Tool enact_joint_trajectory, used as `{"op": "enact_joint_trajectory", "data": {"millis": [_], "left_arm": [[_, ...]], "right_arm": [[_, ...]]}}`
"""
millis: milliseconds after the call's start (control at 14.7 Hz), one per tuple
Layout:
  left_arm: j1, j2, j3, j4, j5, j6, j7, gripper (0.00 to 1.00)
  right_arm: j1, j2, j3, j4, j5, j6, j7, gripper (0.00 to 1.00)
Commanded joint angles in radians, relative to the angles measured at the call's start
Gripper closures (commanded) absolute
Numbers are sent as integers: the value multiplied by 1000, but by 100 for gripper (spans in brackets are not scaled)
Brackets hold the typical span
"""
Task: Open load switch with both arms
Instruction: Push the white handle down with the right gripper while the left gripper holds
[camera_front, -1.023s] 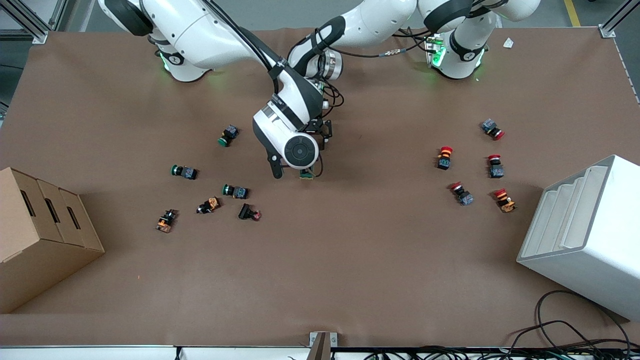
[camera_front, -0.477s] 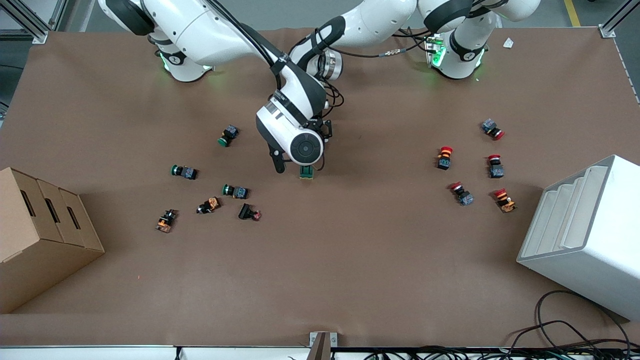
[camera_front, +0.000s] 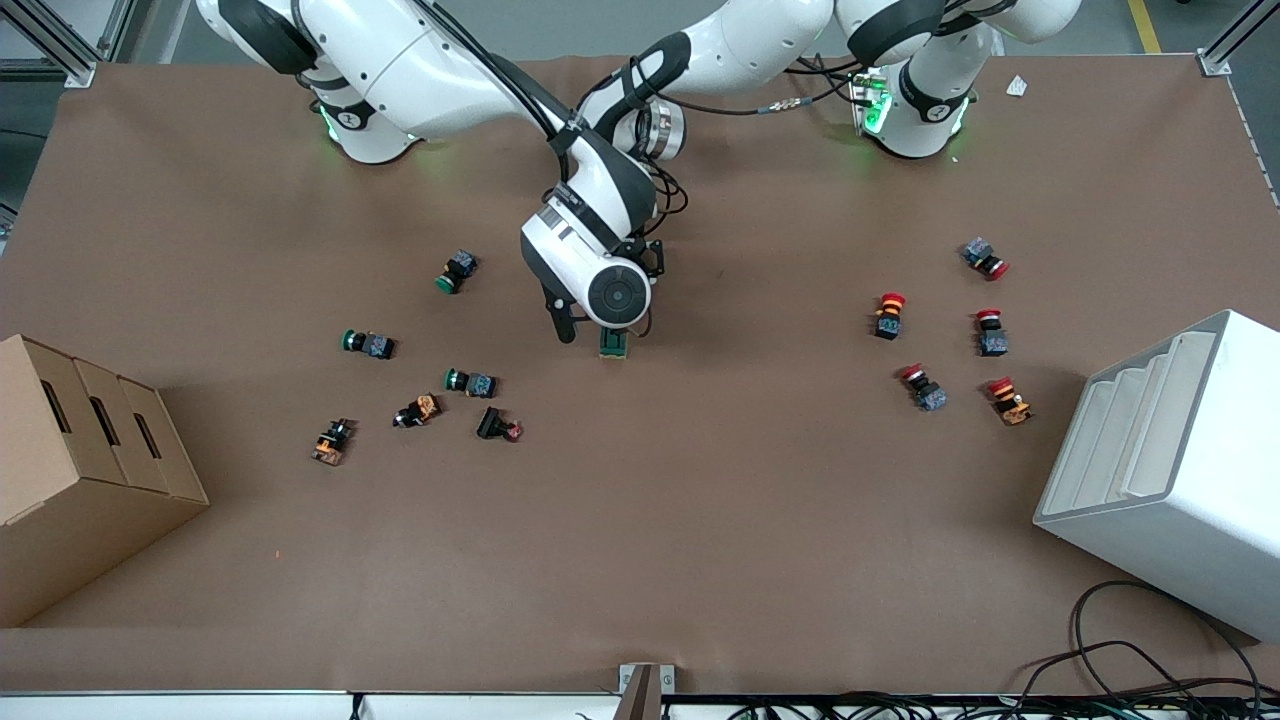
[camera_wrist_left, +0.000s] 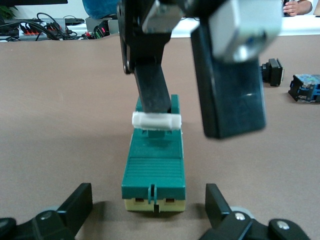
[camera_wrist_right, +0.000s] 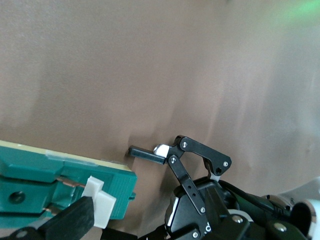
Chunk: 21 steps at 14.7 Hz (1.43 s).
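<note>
On load switch (camera_wrist_left: 154, 167) lever, right tool (camera_wrist_left: 195, 102)

Two white robot arms reach from their bases to meet at mid-counter. The right tool (camera_wrist_left: 200, 105) points down at a slant, its fingers (camera_wrist_left: 152, 90) spread apart. The left tool (camera_wrist_left: 150, 212) sits low and level, fingers (camera_wrist_left: 75, 207) wide open, facing the right tool.

Front view is bright & even, light from above. Soft shadows lie by the cardboard box (camera_front: 80, 460) & white bin (camera_front: 1180, 460). Green glow at both arm bases. Left wrist view: close gripper parts look blurry, load switch (camera_wrist_left: 154, 170) is sharp. Right wrist view is soft, w/ green glare in one corner.
</note>
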Motion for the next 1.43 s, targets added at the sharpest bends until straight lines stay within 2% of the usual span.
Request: {"op": "enact_joint_trajectory", "data": {"millis": [0,750,1159,1364], "left_arm": [[-8,28,9,9,23,5,-20,1],[-8,26,7,9,23,5,-20,1],[-5,17,7,12,17,5,-17,0],[-4,1,0,32,-3,5,-6,0]], "right_arm": [[6,9,-1,-9,-3,20,15,0],[-1,5,-2,-5,-7,31,3,0],[-127,-32,-12,179,-13,-141,-285,0],[-225,-101,-12,186,-102,-142,-554,0]]}}
